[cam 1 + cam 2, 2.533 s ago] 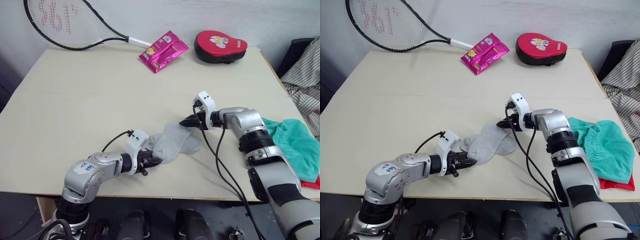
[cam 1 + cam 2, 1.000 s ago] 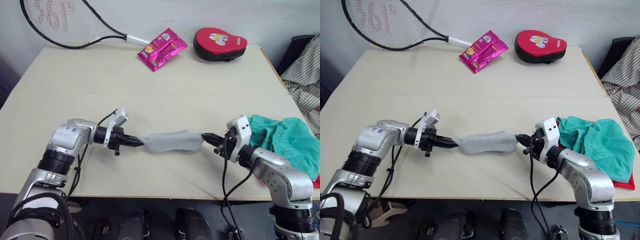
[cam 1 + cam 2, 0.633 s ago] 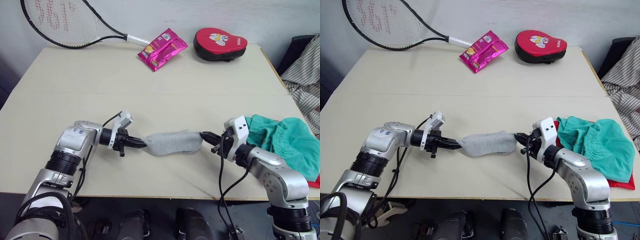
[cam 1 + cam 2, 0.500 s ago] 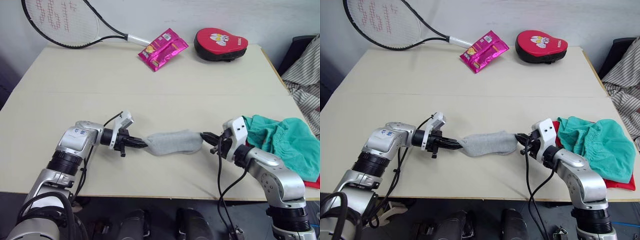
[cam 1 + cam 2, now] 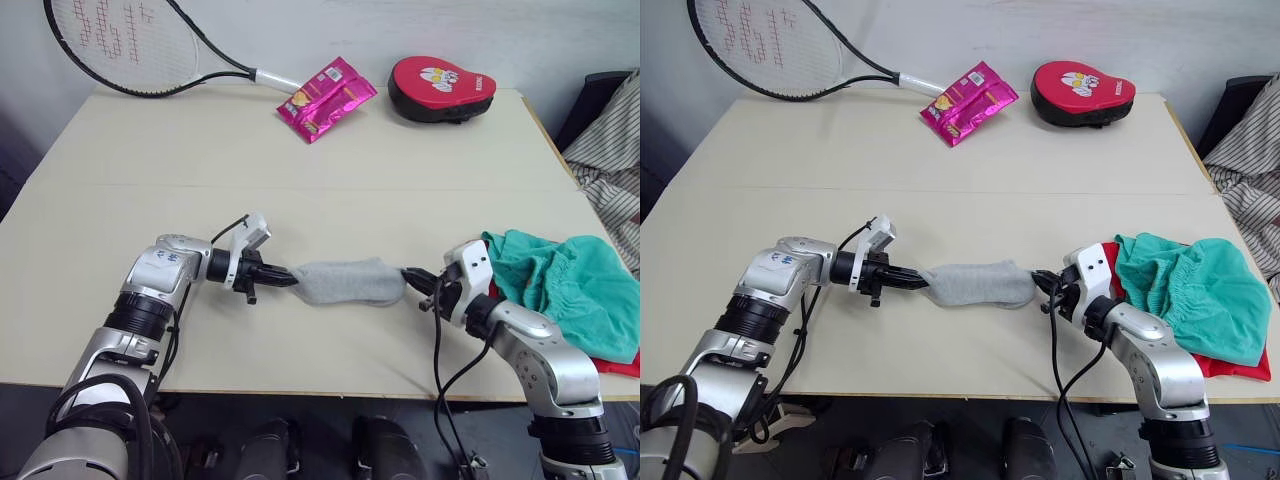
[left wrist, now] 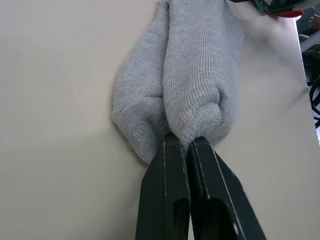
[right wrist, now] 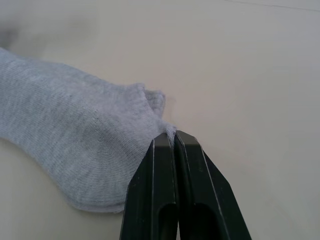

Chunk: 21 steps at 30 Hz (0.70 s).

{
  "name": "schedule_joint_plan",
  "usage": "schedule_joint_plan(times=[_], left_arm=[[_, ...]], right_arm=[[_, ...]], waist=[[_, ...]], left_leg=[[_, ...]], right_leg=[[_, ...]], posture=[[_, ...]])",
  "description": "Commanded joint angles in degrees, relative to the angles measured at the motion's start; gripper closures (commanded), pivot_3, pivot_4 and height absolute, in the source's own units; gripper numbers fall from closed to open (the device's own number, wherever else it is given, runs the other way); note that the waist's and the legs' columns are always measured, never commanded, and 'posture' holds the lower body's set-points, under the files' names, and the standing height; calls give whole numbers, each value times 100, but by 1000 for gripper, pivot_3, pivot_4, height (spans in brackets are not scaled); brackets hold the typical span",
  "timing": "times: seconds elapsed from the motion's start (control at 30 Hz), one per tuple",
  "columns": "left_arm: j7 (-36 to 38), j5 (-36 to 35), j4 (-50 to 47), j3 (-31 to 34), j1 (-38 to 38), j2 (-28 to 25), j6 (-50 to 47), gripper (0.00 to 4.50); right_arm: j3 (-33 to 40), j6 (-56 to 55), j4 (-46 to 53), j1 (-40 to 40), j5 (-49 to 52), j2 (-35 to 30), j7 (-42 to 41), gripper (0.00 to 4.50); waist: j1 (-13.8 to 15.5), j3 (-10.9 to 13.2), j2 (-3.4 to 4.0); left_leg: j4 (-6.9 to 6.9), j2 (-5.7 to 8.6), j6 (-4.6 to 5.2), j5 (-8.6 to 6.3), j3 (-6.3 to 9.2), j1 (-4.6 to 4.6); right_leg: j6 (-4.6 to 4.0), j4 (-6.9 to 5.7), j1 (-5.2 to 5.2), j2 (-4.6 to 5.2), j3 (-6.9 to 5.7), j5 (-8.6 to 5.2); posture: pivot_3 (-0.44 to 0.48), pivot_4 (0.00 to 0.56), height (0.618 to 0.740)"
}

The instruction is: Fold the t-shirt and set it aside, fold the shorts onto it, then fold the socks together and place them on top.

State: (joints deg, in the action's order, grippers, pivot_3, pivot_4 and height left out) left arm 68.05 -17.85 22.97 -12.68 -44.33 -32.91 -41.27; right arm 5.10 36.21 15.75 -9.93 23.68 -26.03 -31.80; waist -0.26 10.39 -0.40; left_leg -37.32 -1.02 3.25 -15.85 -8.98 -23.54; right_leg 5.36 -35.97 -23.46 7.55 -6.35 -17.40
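Grey socks (image 5: pixel 347 283) stretched flat at lower centre; left hand (image 5: pixel 288 280) and right hand (image 5: pixel 408 274) each clamped on one end.

Table (image 5: pixel 150 150): socks (image 5: pixel 345 283), racket (image 5: pixel 130 40), mitt (image 5: pixel 440 88).

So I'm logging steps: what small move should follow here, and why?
Probably open both grippers and let go of the socks, leaving them lying flat: each gripper pinches one end, and the socks lie stretched flat between them.
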Motion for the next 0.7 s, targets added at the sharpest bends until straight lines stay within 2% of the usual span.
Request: schedule_joint_plan(times=[0.03, 0.13, 0.17, 0.23, 0.3, 0.37, 0.43, 0.5, 0.57, 0.7], left_arm=[[-19, -54, -152, 188, 58, -28, 5, 4028], [-261, -94, -223, 515, 184, 52, 344, 3269], [-404, -90, -269, 733, 265, 123, 877, 2981], [-555, -101, -325, 1009, 372, 217, 1477, 2952], [-525, -249, -509, 1224, 526, 121, 1381, 2952], [-445, -295, -705, 1379, 709, 5, 1526, 2952], [-438, -352, -940, 1523, 857, -105, 1597, 3337], [-260, -341, -1349, 1430, 1038, -269, 1645, 3861], [-290, -444, -1648, 1422, 1073, -187, 1648, 4449], [-325, -421, -2014, 1122, 1061, 159, 1828, 4500]], right_arm=[[95, 13, 114, 64, 144, 119, 72, 4291], [209, -36, 127, 85, 124, 131, 157, 3549], [279, -103, 145, 78, 123, 69, 111, 3249], [379, -186, 177, 72, 150, -13, 38, 2548], [599, -394, 225, 58, 183, -173, -104, 1923], [818, -516, 274, 4, 346, -287, -271, 1923], [972, -447, 433, -123, 675, -420, -513, 1874], [788, -311, 670, -329, 880, -493, -677, 2305], [372, -359, 840, -505, 785, -405, -675, 2849], [-461, -755, 715, -711, 180, -103, -499, 4240]], waist=[[0, 0, 0], [-4, 0, 0], [-3, 0, 0], [0, 0, 0], [1, 0, 0], [1, 0, 0], [-7, 0, 0], [-22, 0, 0], [-36, 0, 0], [5, -3, -5]], left_leg=[[0, 0, 1, 0, 0, 0], [0, -1, 1, 1, 0, 1], [-1, -1, 1, 1, 0, 1], [-1, -1, 1, 1, 0, 1], [-3, -1, 1, 1, 0, 0], [-3, -1, 1, 0, 0, 2], [-1, -1, 1, 0, 0, 4], [1, -2, 1, 0, 0, 7], [2, -5, 0, 1, -1, 11], [1, -6, -3, 1, 0, 14]], right_leg=[[0, -1, 0, 0, 0, 0], [0, -1, 0, 0, 0, 0], [0, -2, 0, 0, 1, 0], [0, -1, 0, 4, 1, 0], [0, -1, 1, 4, 1, 0], [0, 0, 2, 4, 1, 0], [0, 0, 4, 4, 1, 0], [0, -1, 5, 3, 2, 0], [0, -1, 6, 1, 3, 0], [0, -1, 11, 1, 1, 0]], posture=[[0, 150, 740], [0, 150, 740], [0, 150, 740], [0, 150, 740], [0, 150, 740], [0, 150, 740], [0, 150, 740], [0, 150, 740], [0, 150, 740], [0, 150, 740]])
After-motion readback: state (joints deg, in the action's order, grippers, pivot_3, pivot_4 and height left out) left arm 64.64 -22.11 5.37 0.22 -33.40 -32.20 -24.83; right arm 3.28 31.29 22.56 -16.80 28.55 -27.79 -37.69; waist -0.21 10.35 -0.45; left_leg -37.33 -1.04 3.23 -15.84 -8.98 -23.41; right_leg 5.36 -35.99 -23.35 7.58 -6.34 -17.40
